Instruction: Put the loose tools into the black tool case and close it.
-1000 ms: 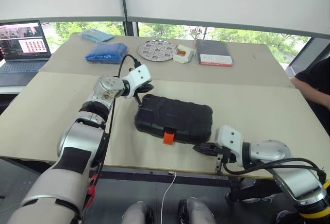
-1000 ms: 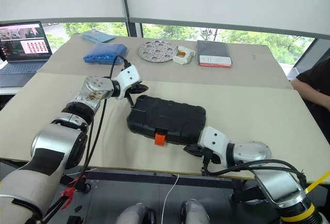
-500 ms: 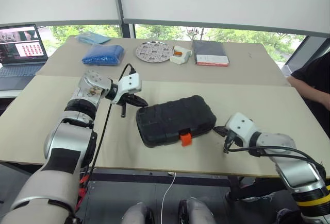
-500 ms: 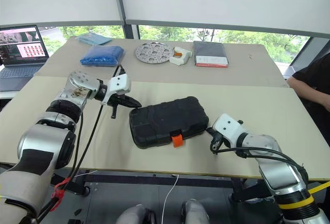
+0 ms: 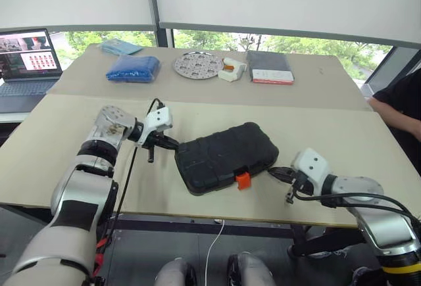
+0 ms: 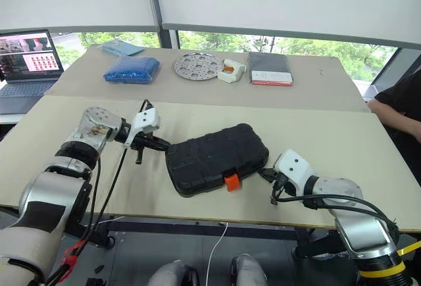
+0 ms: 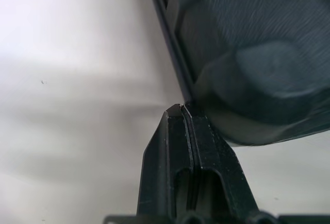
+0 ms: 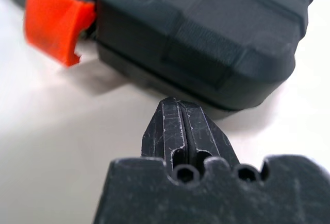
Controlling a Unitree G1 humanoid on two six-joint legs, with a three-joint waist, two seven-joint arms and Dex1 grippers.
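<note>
The black tool case [image 5: 225, 156] lies shut and skewed on the near table, its orange latch [image 5: 243, 180] at the front edge. My left gripper [image 5: 172, 144] is shut, its tips against the case's left corner; the left wrist view shows the shut fingers [image 7: 175, 131] right at the case [image 7: 247, 54] rim. My right gripper [image 5: 273, 171] is shut too, low on the table by the case's front right corner. In the right wrist view its fingertips [image 8: 167, 126] sit just short of the case [image 8: 206, 33], with the latch [image 8: 54, 23] off to one side. The loose tools are out of view.
On the far table lie a blue bag [image 5: 133, 68], a round perforated disc [image 5: 197, 64], a white and orange item [image 5: 233, 69] and a dark book with a red edge [image 5: 272, 67]. A laptop [image 5: 26, 56] stands far left. A person [image 5: 401, 112] sits at the right edge.
The case has swung anticlockwise, its right end going back and the latch sliding right. My left gripper came nearer and lower to the case's left corner. My right gripper shifted right along the front.
</note>
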